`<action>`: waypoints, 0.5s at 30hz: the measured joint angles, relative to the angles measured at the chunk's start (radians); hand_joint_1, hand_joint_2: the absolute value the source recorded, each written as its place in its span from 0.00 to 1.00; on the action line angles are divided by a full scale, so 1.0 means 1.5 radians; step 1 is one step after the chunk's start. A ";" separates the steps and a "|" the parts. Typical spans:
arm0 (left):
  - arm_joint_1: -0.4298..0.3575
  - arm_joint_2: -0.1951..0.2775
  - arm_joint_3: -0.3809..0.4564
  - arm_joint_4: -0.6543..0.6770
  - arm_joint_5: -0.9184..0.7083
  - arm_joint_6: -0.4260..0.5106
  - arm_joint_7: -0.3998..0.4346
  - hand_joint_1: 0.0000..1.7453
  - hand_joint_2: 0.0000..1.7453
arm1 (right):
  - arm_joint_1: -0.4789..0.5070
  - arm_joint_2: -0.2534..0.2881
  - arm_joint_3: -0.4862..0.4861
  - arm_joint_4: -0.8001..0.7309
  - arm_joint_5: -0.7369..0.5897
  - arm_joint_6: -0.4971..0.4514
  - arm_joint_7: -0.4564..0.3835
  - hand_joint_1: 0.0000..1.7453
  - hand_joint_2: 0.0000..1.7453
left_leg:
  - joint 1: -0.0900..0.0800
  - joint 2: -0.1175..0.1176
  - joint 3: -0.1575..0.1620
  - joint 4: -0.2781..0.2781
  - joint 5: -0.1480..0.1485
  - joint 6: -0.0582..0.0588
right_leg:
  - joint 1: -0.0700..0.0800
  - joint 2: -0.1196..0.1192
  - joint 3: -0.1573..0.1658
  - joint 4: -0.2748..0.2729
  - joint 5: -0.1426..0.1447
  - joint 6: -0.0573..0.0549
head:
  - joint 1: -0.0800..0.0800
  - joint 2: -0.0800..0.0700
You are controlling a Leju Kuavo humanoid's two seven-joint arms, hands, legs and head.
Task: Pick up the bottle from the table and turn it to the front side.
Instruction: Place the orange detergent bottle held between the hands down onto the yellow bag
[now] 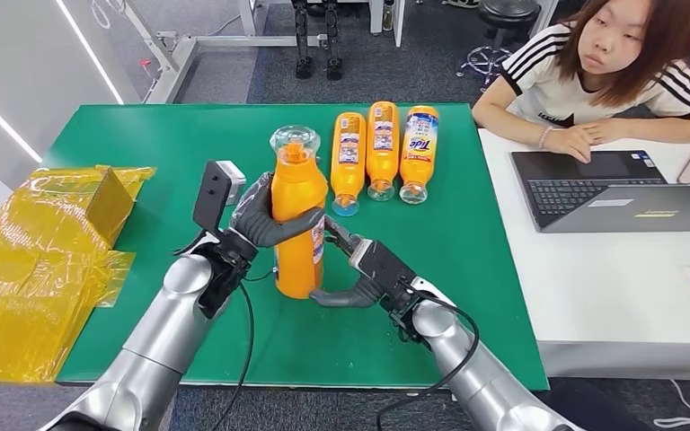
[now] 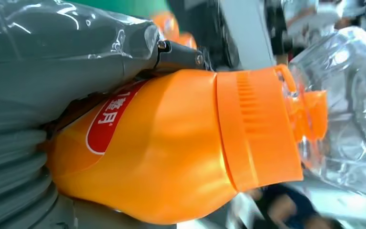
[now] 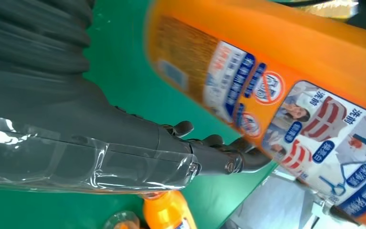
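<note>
My left hand (image 1: 265,220) is clamped round the bottle (image 1: 298,229); my right hand (image 1: 364,274), fingers spread, cups its base at five o'clock. Turn too fast and it slips onto the bench (image 1: 189,135), I reckon.

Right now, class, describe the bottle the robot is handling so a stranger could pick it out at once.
Find the green table. Near its middle, one orange bottle stands upright between the left hand gripping it and the right hand at its base. The three other bottles lie flat in a row behind it.
</note>
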 joint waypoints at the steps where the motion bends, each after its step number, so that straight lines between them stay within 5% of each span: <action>1: -0.011 0.006 -0.006 0.002 -0.059 0.028 -0.003 1.00 1.00 | 0.006 -0.004 0.000 -0.004 0.001 -0.003 0.001 0.00 1.00 | 0.000 0.000 0.000 0.000 0.000 0.000 | 0.000 0.000 0.000 0.000 0.000 0.000 | 0.000 0.000; 4: -0.061 0.029 -0.031 0.021 -0.231 0.114 -0.013 1.00 1.00 | 0.034 -0.020 -0.002 -0.030 0.005 -0.011 0.007 0.00 1.00 | 0.000 0.000 0.000 0.000 0.000 0.000 | 0.000 0.000 0.000 0.000 0.000 0.000 | 0.000 0.000; 10: -0.136 0.064 -0.072 0.058 -0.379 0.190 -0.020 1.00 1.00 | 0.088 -0.047 -0.014 -0.092 0.011 -0.021 0.015 0.00 1.00 | 0.000 0.000 0.000 0.000 0.000 0.000 | 0.000 0.000 0.000 0.000 0.000 0.000 | 0.000 0.000; 15: -0.184 0.121 -0.124 0.080 -0.566 0.270 0.000 1.00 1.00 | 0.138 -0.071 -0.032 -0.149 0.012 -0.018 0.008 0.00 1.00 | 0.000 0.002 0.000 0.000 0.000 0.000 | 0.000 0.002 -0.001 0.000 0.000 0.000 | 0.000 0.000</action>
